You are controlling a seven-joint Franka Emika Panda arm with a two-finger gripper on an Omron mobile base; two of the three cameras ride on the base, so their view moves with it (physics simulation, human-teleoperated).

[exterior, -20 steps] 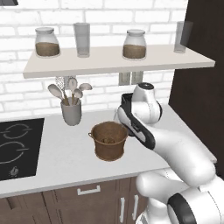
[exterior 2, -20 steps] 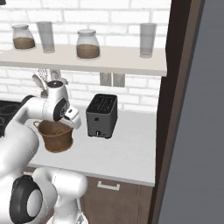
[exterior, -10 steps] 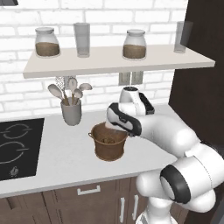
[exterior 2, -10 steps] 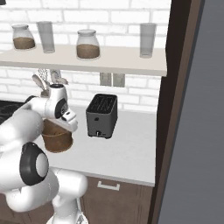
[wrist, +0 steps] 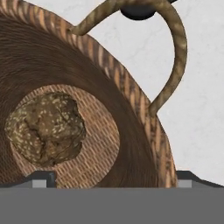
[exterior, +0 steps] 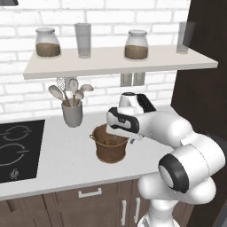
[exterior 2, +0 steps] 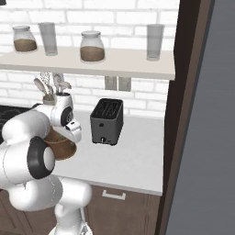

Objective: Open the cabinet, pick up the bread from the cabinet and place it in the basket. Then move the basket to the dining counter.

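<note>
Reaching down over the basket [exterior: 110, 149], the white arm has swung left and dropped lower than it was a second ago, when its wrist stood beside and above the rim. Its hand now sits right at the basket's right rim, on the white tabletop [exterior: 57, 162] between the grey utensil pot [exterior: 72, 113] and the black toaster [exterior 2: 107, 121]. From the hand camera, the bread [wrist: 45, 128] lies on the woven floor of the basket [wrist: 87, 109], so that part of the job looks done. A looped rope handle [wrist: 170, 61] arches just ahead of the hand at the rim. The fingers [wrist: 113, 180] barely show at the bottom corners of the hand view, set wide apart and holding nothing. That descent suggests the robot is lining up to take the basket by its rim or handle. Carrying it to the dining counter has not begun.
</note>
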